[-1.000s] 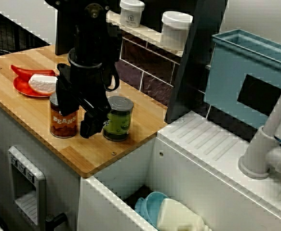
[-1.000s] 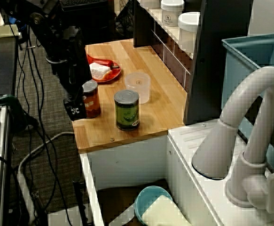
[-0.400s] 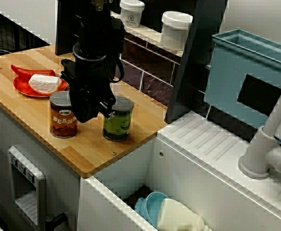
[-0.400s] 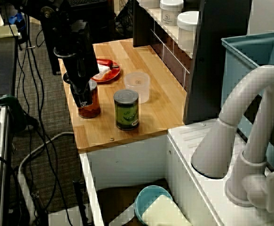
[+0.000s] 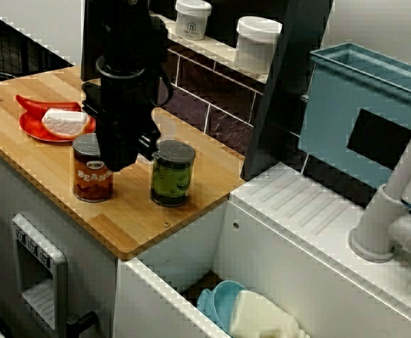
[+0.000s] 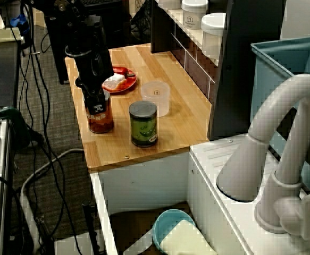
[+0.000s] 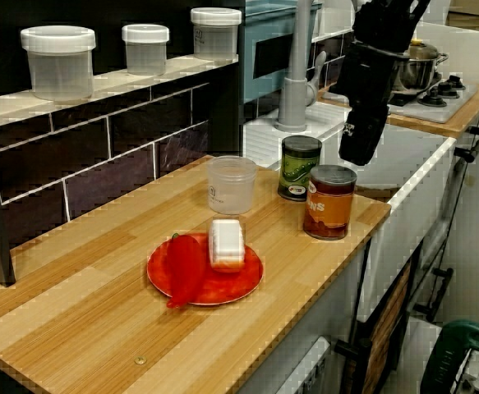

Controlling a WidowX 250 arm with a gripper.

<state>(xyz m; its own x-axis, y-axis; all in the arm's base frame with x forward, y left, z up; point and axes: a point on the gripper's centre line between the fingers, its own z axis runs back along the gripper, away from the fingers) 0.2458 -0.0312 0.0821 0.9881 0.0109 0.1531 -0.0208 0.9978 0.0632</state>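
My black gripper [image 5: 120, 156] hangs just beside an orange-labelled beans can [image 5: 91, 179] that stands upright near the counter's front edge. From the sink end, the gripper [image 6: 98, 109] covers the top of the beans can [image 6: 100, 122]. Along the counter, the gripper [image 7: 358, 152] shows slightly higher than the beans can [image 7: 329, 203] and apart from it. A green-labelled can [image 5: 172, 176] stands right beside them. The fingers read as one dark block, so their spread is unclear. Nothing is held.
A clear plastic cup [image 7: 232, 184] stands behind the cans. A red plate [image 7: 247, 283] carries a red pepper and a white block. Lidded jars [image 7: 58, 61] sit on the back shelf. A sink [image 6: 144, 212] with a blue bowl [image 6: 170, 226] lies past the wooden counter's [image 5: 142, 225] end.
The gripper moved a little sideways, still low beside the beans can. Both cans stayed in place.
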